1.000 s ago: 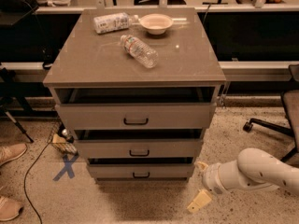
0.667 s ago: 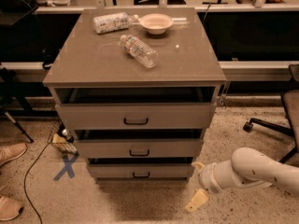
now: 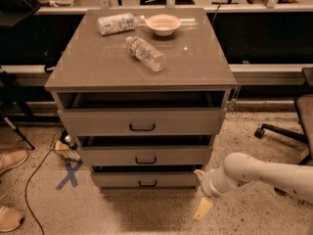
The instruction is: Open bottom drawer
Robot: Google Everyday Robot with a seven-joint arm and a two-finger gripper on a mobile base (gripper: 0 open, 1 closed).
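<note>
The bottom drawer point(image 3: 146, 179) is the lowest and shallowest of three grey-taupe fronts, with a small black bar handle point(image 3: 147, 183) at its centre. It looks shut, or nearly so. My gripper point(image 3: 200, 190) is low, close to the floor, just off the right end of the bottom drawer front. It is well to the right of the handle and does not touch it. Its fingers stand apart, one pale fingertip point(image 3: 203, 209) hanging down and the other up by the drawer's corner. It holds nothing.
The cabinet top point(image 3: 98, 67) carries two plastic bottles point(image 3: 145, 53) and a bowl point(image 3: 163, 24). The medium drawer point(image 3: 145, 155) and the tall top drawer point(image 3: 142, 122) sit above. An office chair base point(image 3: 281, 131) is at right; a blue floor X point(image 3: 69, 175), a cable and shoes point(image 3: 11, 160) at left.
My arm and gripper have shifted slightly left, closer to the cabinet's lower right corner. The drawers have not moved.
</note>
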